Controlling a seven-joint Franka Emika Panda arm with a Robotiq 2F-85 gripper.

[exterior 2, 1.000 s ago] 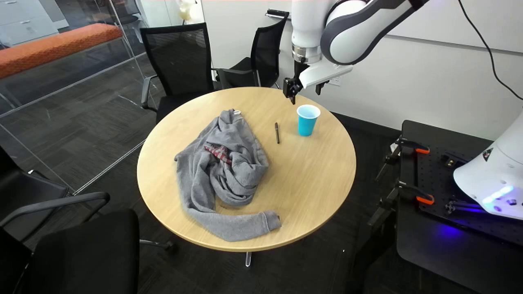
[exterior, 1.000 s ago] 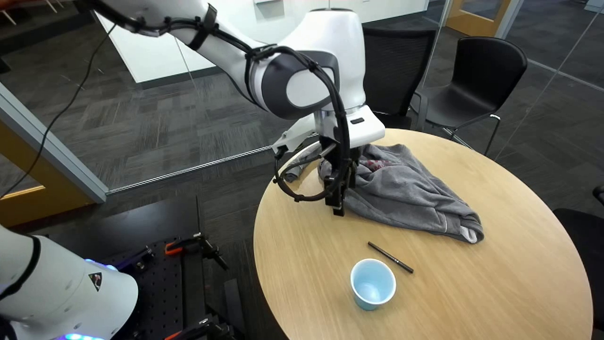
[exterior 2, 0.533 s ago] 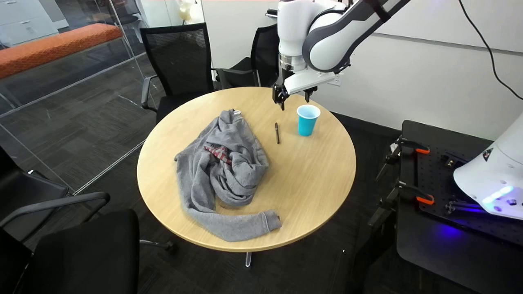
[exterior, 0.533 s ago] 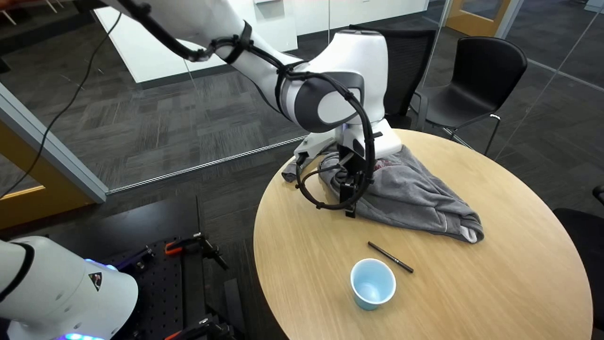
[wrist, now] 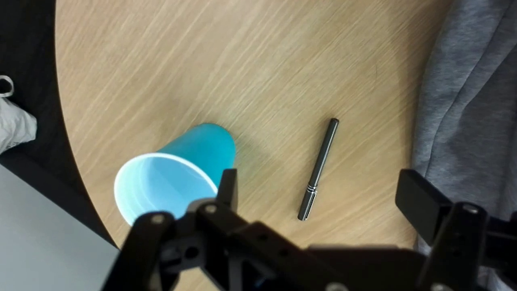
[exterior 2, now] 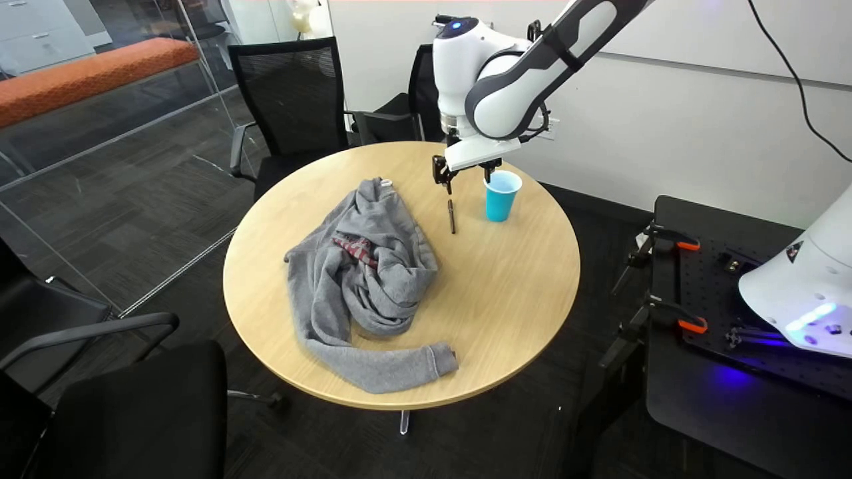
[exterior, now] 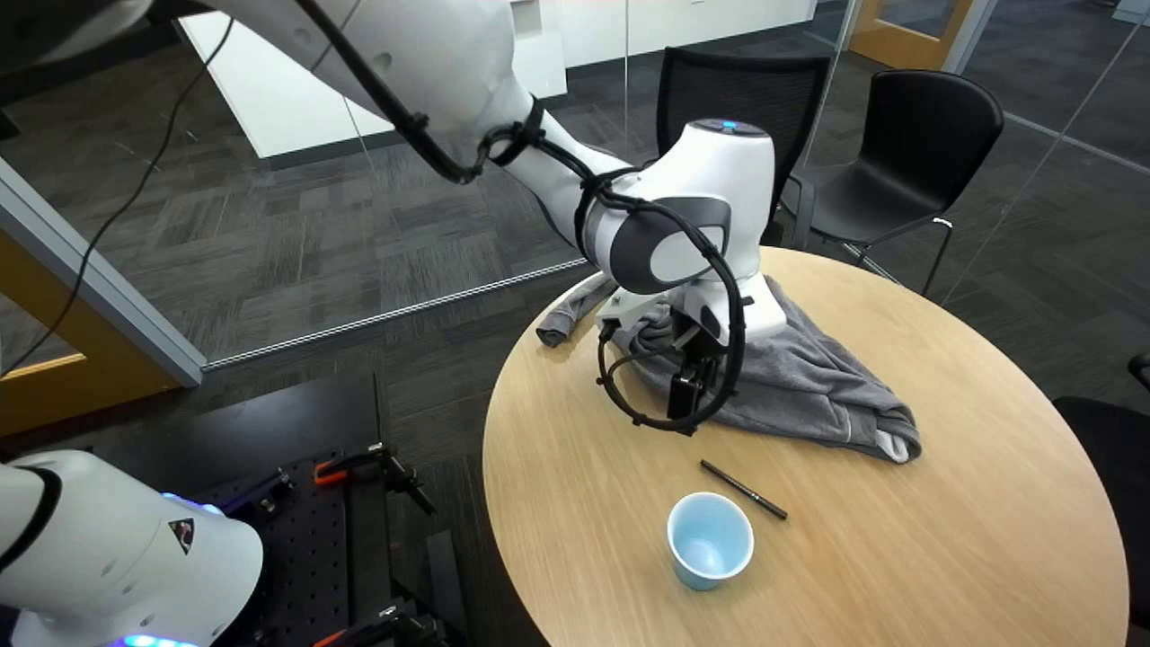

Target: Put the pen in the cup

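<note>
Round counter (exterior 2: 506, 299) fills mid-frame in an exterior view, grey garment (exterior 2: 359, 279) sprawled mostly over its left half! Above hangs the tool (wrist: 319, 190), jaws spread wide, gripping nothing. Left of centre in the wrist view stands the upright cup (wrist: 204, 151), partly hidden by the tool, and just right of centre, lying flat, there's the pen (wrist: 318, 169)! Looks like the approach, grasp to come: lower over the pen, clear of the cup, pinch, lift, then tip it upright.
</note>
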